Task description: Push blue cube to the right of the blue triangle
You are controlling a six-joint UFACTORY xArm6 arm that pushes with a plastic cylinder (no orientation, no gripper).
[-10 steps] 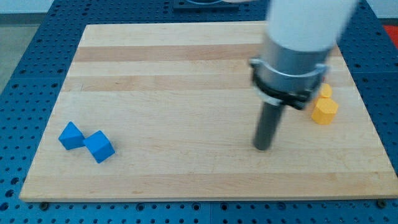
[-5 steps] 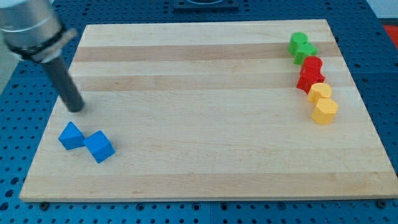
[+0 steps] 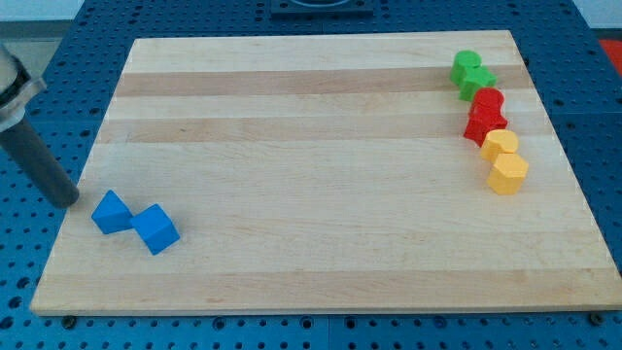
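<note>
The blue triangle (image 3: 112,211) lies near the board's left edge toward the view's bottom. The blue cube (image 3: 155,229) sits right beside it, touching it on its right and slightly lower. My tip (image 3: 66,198) is at the board's left edge, just left of and slightly above the blue triangle, a small gap apart from it. The dark rod slants up to the view's left edge.
At the view's right stand two green blocks (image 3: 470,73), two red blocks (image 3: 485,114) and two yellow blocks (image 3: 504,162) in a column. The wooden board (image 3: 311,175) lies on a blue perforated table.
My tip swept from the board's right middle across to the left, then down and off toward the left edge beside the blue triangle. No block has moved.
</note>
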